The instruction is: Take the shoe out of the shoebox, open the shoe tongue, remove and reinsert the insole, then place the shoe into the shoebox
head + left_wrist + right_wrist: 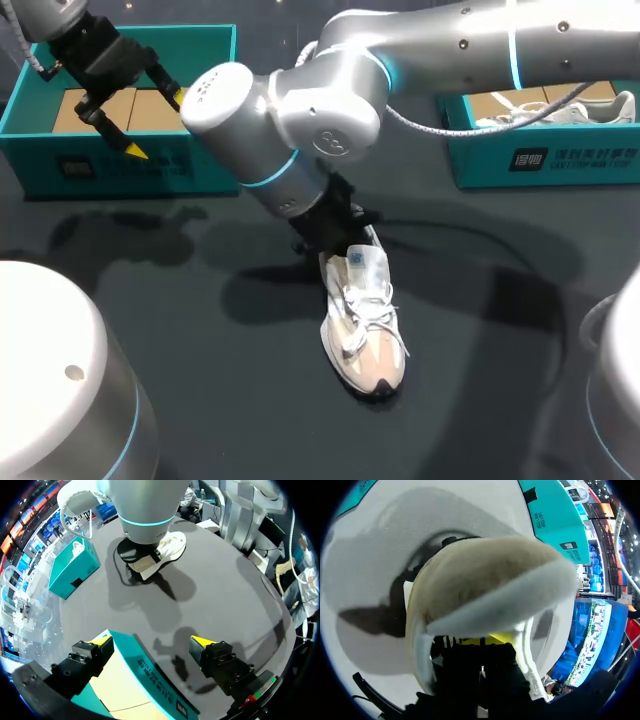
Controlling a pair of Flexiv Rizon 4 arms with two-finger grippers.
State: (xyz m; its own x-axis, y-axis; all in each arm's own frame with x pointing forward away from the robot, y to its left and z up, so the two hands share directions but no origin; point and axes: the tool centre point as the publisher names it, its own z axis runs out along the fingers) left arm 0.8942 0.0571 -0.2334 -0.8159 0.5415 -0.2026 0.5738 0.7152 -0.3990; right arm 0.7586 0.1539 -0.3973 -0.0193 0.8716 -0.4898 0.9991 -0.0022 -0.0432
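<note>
Gripper status, right arm: the right gripper sits at the heel end of the shoe, low over the opening. In the right wrist view the padded heel collar fills the picture and hides the contact, but the gripper is closed.

Handling, by judgement: the shoe is a light, soft knit trainer with loose laces. The upper will fold under a pinch, and the sole will slide on the smooth table if pushed. The stiffest hold appears to be the heel collar, and for the opening step the tongue. The laces are a snag risk. The insole is not visible.

Position: the shoe rests on its sole near the table's middle. Its toe points toward the robot and its heel is under the right gripper.

The left gripper is spread wide and holds nothing. It hovers over the near wall of the left shoebox, well apart from the shoe. That box shows a bare cardboard floor. The right shoebox holds a second shoe.
</note>
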